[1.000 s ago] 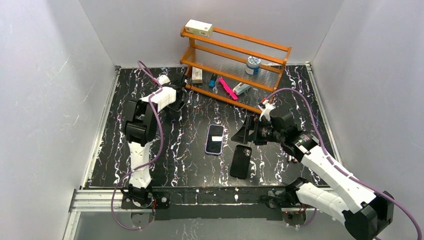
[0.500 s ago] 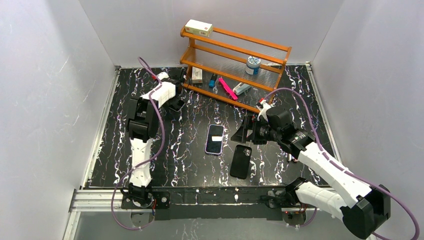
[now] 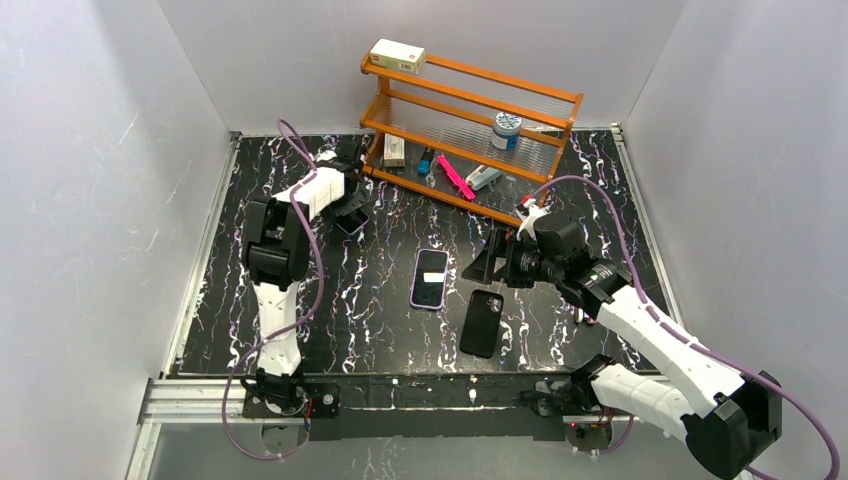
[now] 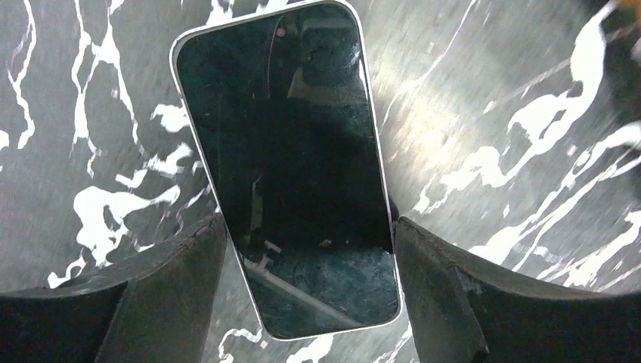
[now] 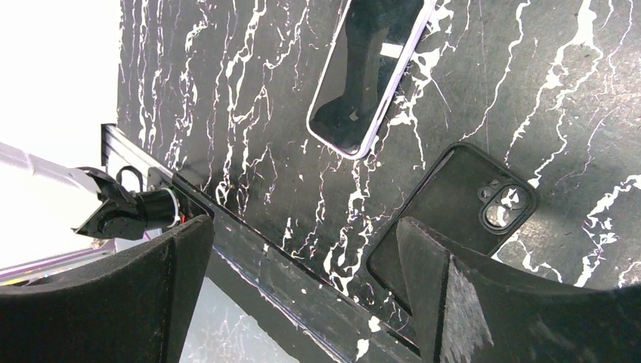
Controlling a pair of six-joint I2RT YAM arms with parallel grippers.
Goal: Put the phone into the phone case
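The phone [image 4: 291, 159], a black slab with a glossy dark face, lies flat on the marbled table at the back left, partly hidden under my left gripper in the top view [image 3: 353, 222]. My left gripper [image 4: 308, 227] [image 3: 350, 203] is closed on the phone, with its fingers on either side of the phone's near half, close against its edges. The phone case [image 3: 482, 322] [image 5: 457, 208], matte black with a camera cutout, lies flat at the front centre. My right gripper [image 5: 302, 223] [image 3: 488, 266] is open and empty, held above the table just behind the case.
A lavender-edged phone with a white sticker [image 3: 430, 278] [image 5: 370, 76] lies left of the case. A wooden rack [image 3: 470, 100] at the back holds a box [image 3: 397, 55], a jar [image 3: 506, 128] and small items. White walls stand on three sides.
My left gripper turned a little and closed on the phone. My right gripper barely moved and stays open.
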